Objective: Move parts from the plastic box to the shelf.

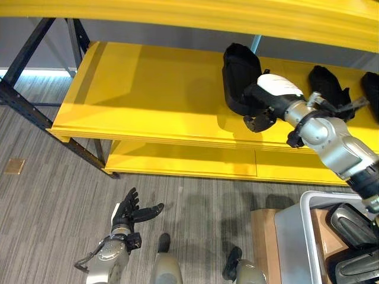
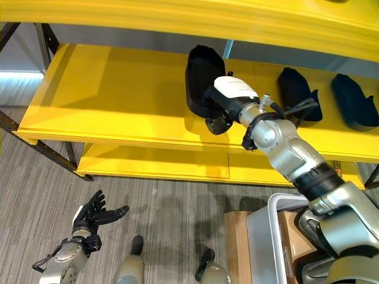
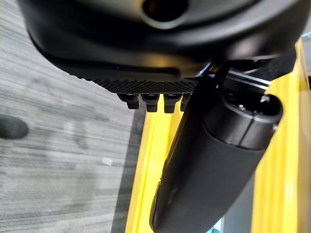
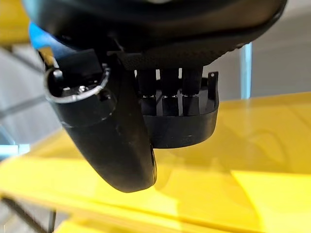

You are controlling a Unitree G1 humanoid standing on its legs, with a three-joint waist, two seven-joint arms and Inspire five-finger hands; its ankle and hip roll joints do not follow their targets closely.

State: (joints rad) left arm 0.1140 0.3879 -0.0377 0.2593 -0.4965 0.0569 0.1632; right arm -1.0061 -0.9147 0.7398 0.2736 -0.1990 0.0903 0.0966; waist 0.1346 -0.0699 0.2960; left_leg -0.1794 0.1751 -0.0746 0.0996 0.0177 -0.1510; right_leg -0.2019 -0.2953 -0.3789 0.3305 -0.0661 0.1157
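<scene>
Right hand [image 2: 228,102] grips black part [image 2: 201,74] above yellow shelf [image 2: 118,100], fingers curled around its edge. Left hand [image 1: 127,214] hangs low, fingers spread, holding nothing.

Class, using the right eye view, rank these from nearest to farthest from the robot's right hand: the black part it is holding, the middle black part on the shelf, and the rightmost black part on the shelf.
1. The held black part, above the shelf in the right hand.
2. The middle black part, to the hand's right.
3. The rightmost black part, at the shelf's right end.
</scene>
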